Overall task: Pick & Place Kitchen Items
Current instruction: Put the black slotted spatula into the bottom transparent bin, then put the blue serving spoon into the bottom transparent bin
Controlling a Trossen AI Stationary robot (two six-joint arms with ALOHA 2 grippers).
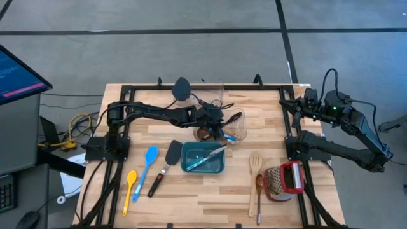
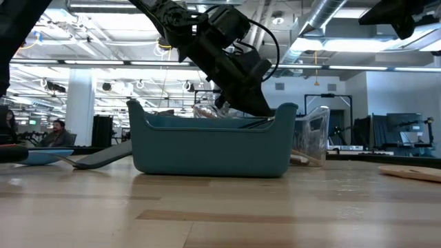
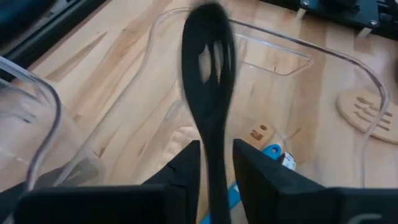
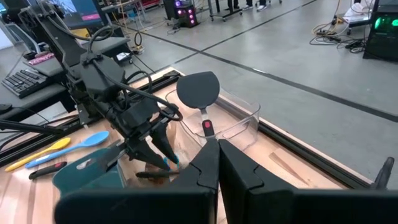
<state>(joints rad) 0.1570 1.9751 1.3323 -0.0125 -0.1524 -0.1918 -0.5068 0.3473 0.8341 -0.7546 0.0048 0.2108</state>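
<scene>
My left gripper [image 1: 222,126] reaches over the table's middle, just beyond the teal bin [image 1: 191,166], letting go of a black slotted spoon [image 3: 208,59]. The spoon's head hangs over a clear plastic container [image 3: 292,62]. A black spatula [image 4: 198,91] stands leaning in another clear container [image 4: 239,121] near the far edge. A blue-handled utensil [image 1: 206,157] lies in the teal bin. A blue spoon [image 1: 149,159], a yellow spoon [image 1: 130,188] and a black spatula [image 1: 166,160] lie left of the bin. A pale slotted spatula [image 1: 255,164] and a wooden spoon [image 1: 259,191] lie right of it. My right gripper [image 4: 217,152] waits shut at the far right. My left gripper is releasing the black slotted spoon's handle [image 3: 214,146], a little below the head, from between its two fingers [image 3: 186,165]. The fingers lie along the handle, and the head points away past their tips. The spoon is lifted clear above the clear container.
A red and silver grater-like thing [image 1: 285,180] lies near the right front. Black frame rails [image 1: 114,146] run along the table's sides. A monitor [image 1: 19,73] stands off the left edge. Bare wood [image 1: 191,203] shows along the near edge.
</scene>
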